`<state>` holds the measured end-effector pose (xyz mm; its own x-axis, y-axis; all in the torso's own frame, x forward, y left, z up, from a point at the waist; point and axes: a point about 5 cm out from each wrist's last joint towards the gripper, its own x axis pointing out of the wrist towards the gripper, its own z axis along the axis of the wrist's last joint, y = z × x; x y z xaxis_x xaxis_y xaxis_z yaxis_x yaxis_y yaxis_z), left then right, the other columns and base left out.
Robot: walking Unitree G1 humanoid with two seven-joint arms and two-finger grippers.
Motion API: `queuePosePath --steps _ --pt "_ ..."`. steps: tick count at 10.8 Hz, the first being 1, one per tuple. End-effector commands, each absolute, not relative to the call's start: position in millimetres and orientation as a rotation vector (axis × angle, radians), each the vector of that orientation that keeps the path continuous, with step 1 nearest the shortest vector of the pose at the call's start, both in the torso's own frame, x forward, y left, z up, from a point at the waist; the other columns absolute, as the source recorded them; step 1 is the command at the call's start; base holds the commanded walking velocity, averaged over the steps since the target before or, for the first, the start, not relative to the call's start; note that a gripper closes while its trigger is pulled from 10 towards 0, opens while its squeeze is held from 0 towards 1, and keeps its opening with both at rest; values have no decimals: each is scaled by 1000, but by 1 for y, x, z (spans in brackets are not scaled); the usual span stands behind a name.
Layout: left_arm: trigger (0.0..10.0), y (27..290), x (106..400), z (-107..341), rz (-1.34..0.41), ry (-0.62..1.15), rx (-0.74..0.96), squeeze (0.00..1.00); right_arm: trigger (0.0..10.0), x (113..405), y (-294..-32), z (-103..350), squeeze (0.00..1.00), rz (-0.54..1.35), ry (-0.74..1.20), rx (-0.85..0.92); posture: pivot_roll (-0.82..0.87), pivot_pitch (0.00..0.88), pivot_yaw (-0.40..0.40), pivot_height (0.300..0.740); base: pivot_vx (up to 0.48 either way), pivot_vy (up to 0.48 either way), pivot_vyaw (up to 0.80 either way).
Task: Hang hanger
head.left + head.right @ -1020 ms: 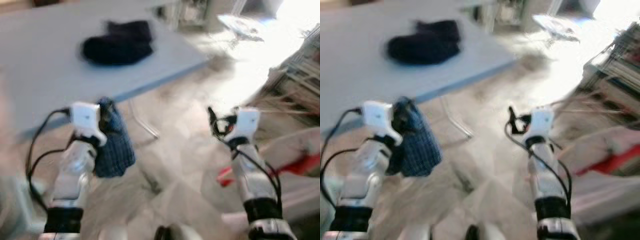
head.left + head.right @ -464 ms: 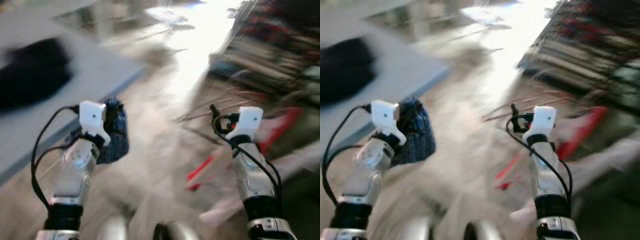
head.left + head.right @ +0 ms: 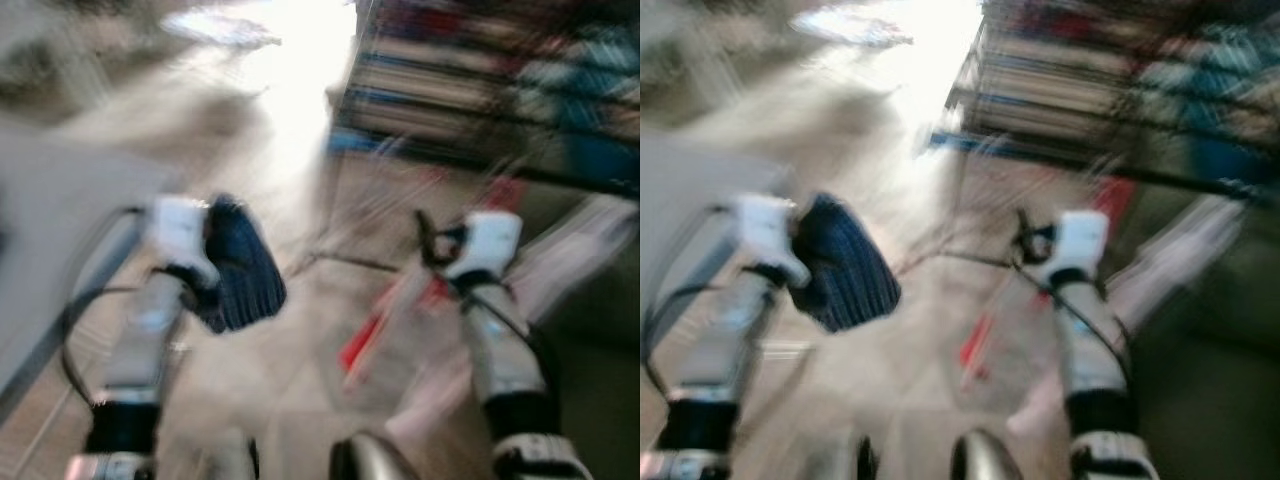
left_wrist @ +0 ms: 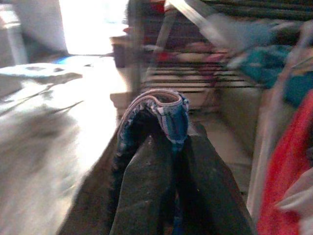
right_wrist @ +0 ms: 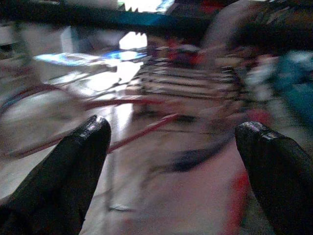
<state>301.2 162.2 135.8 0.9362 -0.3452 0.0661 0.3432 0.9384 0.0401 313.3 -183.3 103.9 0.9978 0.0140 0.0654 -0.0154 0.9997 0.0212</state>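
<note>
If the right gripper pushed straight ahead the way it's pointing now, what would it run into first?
Probably nothing close. The right gripper is open, and bare floor with a thin red rod lies beyond its fingers. Farther off stands a loaded drying rack. The blur makes depth a guess.

Heavy motion blur across both eye views; edges smeared, nothing crisp. Strong white glare floods in from the top centre, blowing out the floor (image 3: 290, 90) there. The right side and the racks (image 3: 480, 80) are dim and streaky. Left wrist view is sharper up close on the blue checked cloth (image 4: 161, 117), with a bright overexposed opening behind it; right wrist view is dark, soft, background smeared.
</note>
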Motion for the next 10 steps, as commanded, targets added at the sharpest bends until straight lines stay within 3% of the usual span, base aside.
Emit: queuePosePath --steps 1,3,6,10 --pt "10000 173 301 141 -332 -84 48 0 10000 314 -175 105 0 30 -69 33 74 128 -69 740 0 446 -800" --pt "10000 171 301 142 -345 -88 56 0 10000 314 -174 104 0 30 -71 37 74 130 -68 740 0 448 -613" --pt "10000 166 298 142 -352 -101 57 0 10000 313 -174 104 0 31 -72 37 77 133 -69 740 80 421 0" --pt "10000 161 291 140 -337 -109 56 0 10000 315 -155 101 0 148 -36 72 88 144 -73 740 0 0 0"
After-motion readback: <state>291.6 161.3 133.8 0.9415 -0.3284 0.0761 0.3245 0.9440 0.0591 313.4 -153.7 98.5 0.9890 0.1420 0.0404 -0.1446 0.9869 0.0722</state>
